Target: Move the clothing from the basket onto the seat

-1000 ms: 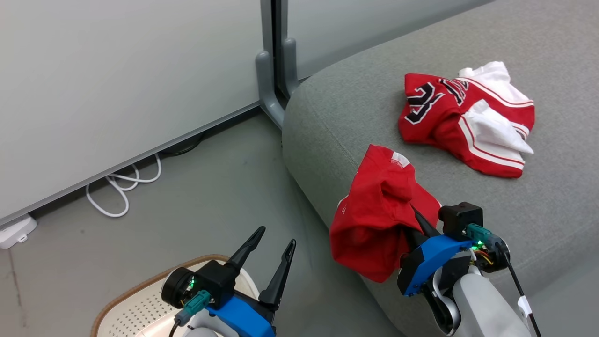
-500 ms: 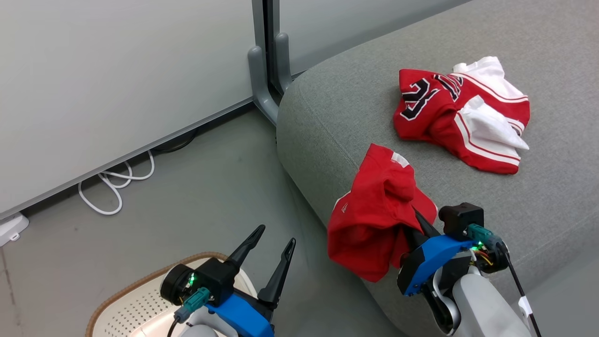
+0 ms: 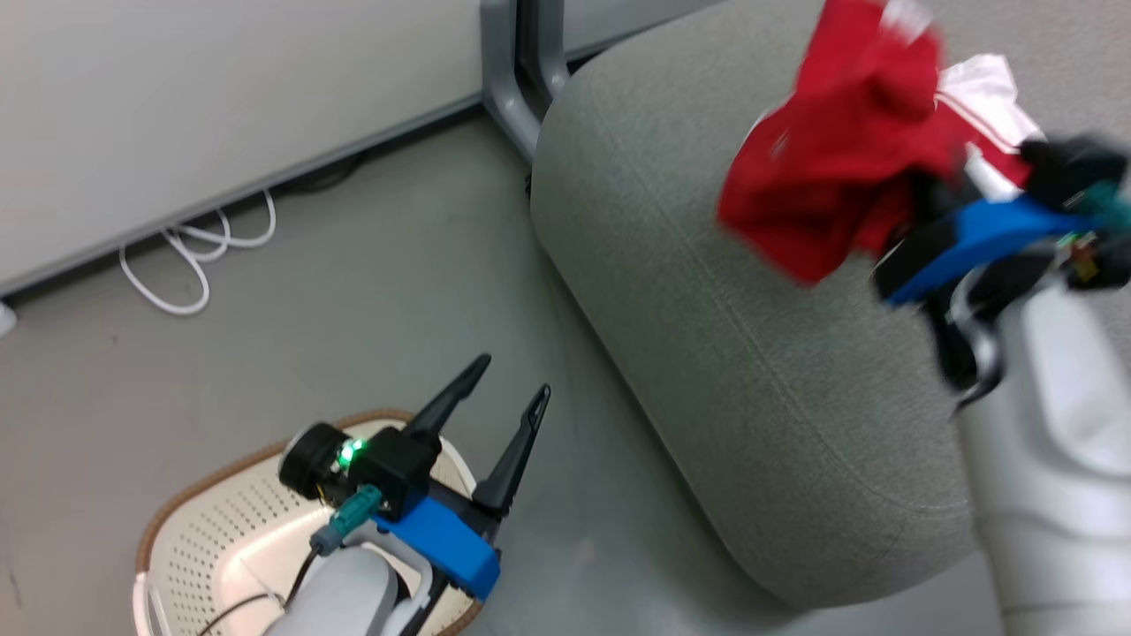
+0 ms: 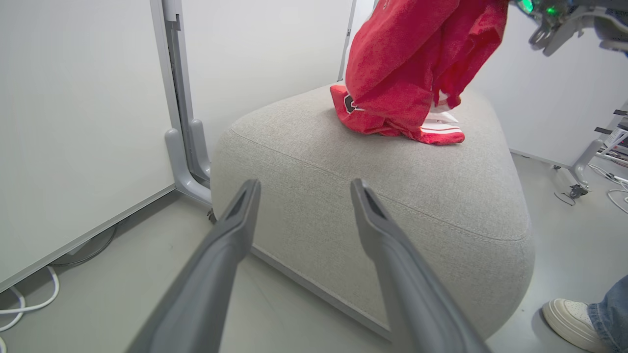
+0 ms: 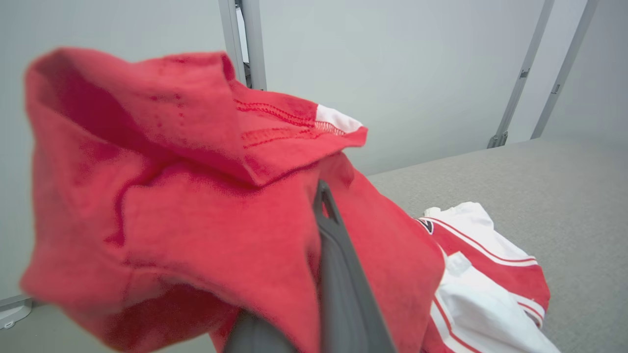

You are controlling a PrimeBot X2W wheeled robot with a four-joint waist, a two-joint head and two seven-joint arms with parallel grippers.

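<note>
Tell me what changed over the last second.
The right hand, shut on one red garment, lifted it off the front edge of the seat and carried it farther over, toward the second garment. Nothing was let go. The second garment stays lying there; the left hand stays open over the basket. The head camera shifted too.

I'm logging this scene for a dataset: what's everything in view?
seat: one, grey, right of centre
held garment: one, red, hanging above the seat
second garment: one, red and white, lying on the seat
basket: one, cream, brown rim, on the floor
cable: one, white, looped on the floor
panel post: one, grey, by the seat's corner
shoe: one, pale, a person's, beside the seat
left gripper: one, dark, near the basket, jaws open
right gripper: one, dark, jaws shut on the held garment
</note>
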